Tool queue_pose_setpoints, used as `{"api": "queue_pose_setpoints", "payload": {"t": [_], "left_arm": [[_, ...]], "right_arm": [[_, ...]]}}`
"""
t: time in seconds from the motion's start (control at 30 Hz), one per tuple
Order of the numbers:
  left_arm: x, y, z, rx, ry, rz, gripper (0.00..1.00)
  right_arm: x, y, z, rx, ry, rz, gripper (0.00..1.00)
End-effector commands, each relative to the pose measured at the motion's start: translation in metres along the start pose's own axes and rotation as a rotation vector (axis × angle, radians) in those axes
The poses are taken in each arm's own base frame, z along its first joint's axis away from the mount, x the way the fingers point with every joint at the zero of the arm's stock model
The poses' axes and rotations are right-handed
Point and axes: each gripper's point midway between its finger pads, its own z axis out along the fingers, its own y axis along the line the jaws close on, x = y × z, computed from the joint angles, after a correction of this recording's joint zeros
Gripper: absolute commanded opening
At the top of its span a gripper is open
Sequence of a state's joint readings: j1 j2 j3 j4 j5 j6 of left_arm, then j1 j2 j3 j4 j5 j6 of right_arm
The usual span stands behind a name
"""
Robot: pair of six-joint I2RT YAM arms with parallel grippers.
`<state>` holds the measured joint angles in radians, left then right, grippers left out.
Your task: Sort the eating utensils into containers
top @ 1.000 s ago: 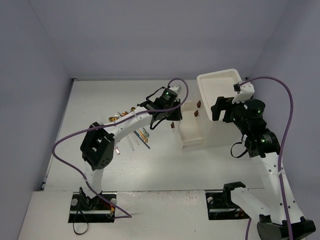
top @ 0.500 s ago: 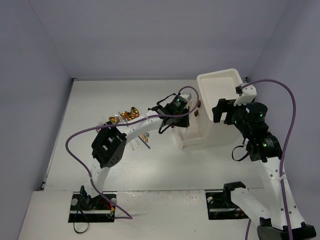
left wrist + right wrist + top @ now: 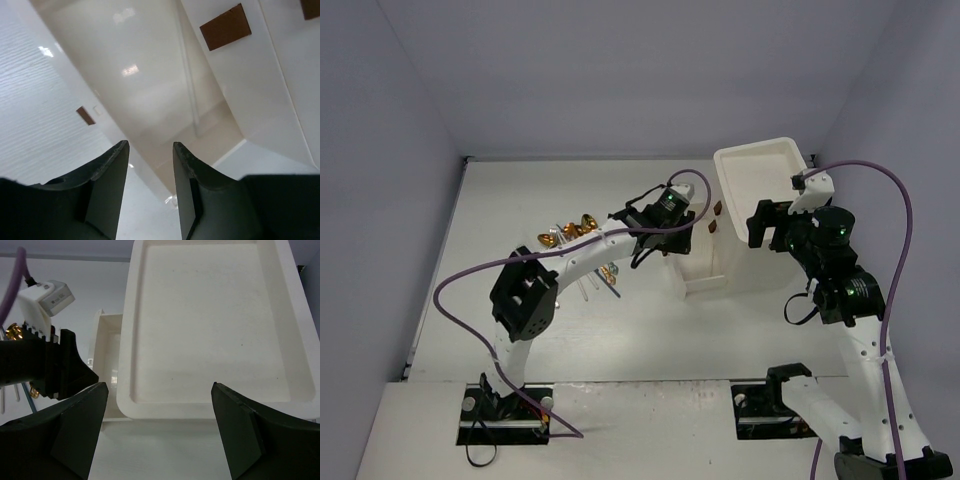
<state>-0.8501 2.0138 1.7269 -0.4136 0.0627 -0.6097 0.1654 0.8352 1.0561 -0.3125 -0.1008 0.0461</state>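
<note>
The containers are drawers of a white unit (image 3: 760,172) with brown handles (image 3: 717,209). One drawer (image 3: 703,268) stands pulled out to the left. My left gripper (image 3: 672,240) hovers at its left edge, jaws parted with nothing between them. In the left wrist view it (image 3: 150,145) looks down into that drawer (image 3: 150,75), where a thin pale rod (image 3: 189,85) lies along the floor. Gold spoons (image 3: 572,233) and more eating utensils (image 3: 603,277) lie on the table to the left. My right gripper (image 3: 767,222) is wide open and empty, level with the unit's top (image 3: 210,325).
The unit's top is a shallow raised-rim tray (image 3: 135,340). Grey walls close the table at the back and on both sides. My left arm (image 3: 575,255) stretches over the loose cutlery. The purple cables (image 3: 880,170) loop above both arms.
My left gripper moved only a little at the open drawer, and its jaws have parted. The right arm shifted only slightly.
</note>
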Motion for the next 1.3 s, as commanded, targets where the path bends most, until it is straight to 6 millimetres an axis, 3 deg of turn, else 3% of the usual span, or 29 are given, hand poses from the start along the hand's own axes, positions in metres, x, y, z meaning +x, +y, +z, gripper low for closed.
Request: {"api": "queue_pose_setpoints", "payload": {"t": [0.0,0.2,0.3,0.4,0.63,1.03,1.13,1.27], "left_arm": [[-0.033,-0.001,-0.065,-0.028,-0.137,0.001,0.37],[-0.012,0.074,-0.103,-0.262,-0.169,-0.147,0.38],[0.02,0.117,-0.103,-0.347,-0.127,-0.262,0.38],[0.039,0.153,-0.11,-0.422,-0.118,-0.336,0.38],[0.077,0.221,-0.106,-0.534,-0.061,-0.469,0.38],[0.102,0.269,-0.073,-0.614,0.025,-0.509,0.37],[0.105,0.275,-0.067,-0.623,0.041,-0.512,0.3],[0.107,0.273,-0.07,-0.624,0.051,-0.517,0.15]], "right_arm": [[-0.02,-0.002,-0.001,0.015,-0.062,-0.019,0.82],[-0.017,-0.002,-0.001,0.017,-0.056,-0.016,0.82],[-0.016,-0.001,-0.002,0.012,-0.056,-0.012,0.82],[-0.017,-0.001,-0.004,0.009,-0.059,-0.009,0.82],[-0.013,0.001,-0.005,-0.004,-0.052,-0.007,0.82],[-0.01,0.003,-0.009,-0.011,-0.048,-0.005,0.82],[-0.009,0.002,-0.011,-0.008,-0.047,-0.007,0.82],[-0.007,0.0,-0.014,0.002,-0.044,-0.008,0.83]]}}
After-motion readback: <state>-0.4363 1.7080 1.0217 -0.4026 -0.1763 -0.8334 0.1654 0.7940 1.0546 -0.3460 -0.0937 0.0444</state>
